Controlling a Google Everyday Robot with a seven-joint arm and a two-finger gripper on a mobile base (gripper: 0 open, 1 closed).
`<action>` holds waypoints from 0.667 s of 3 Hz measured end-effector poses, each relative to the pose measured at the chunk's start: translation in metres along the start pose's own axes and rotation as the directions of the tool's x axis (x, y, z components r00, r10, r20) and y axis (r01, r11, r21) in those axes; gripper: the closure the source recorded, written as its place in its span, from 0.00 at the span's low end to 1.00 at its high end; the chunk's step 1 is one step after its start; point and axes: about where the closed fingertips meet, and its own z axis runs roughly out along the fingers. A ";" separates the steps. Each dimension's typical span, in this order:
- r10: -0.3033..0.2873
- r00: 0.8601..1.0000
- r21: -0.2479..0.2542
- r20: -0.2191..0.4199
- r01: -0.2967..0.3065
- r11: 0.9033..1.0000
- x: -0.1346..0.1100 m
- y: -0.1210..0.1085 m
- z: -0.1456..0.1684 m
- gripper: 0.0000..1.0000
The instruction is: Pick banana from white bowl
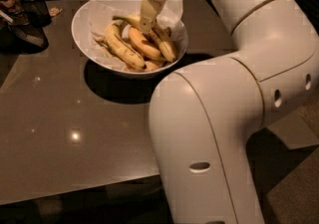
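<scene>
The white bowl [82, 31] stands at the back of the dark table, lined with white paper. At least four bananas lie in it. The banana [164, 44] is the long, speckled one on the right, its dark stem [121, 18] curving to the back left. A plump orange-yellow one [143, 45] lies in the middle and a paler one [119, 47] on the left. My gripper [146, 23] points straight down into the bowl, right at the speckled banana's middle, touching or just above it.
My own white arm [224, 118] fills the right and front of the view and hides the table's right side. Dark containers [30, 6] stand at the back left corner. The table's front edge [75, 195] runs along the bottom left.
</scene>
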 end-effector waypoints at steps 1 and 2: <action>0.025 1.000 -0.019 -0.011 -0.025 0.999 0.001 -0.002 0.012 0.38; 0.048 0.999 -0.037 -0.022 -0.048 0.998 0.006 -0.003 0.020 0.39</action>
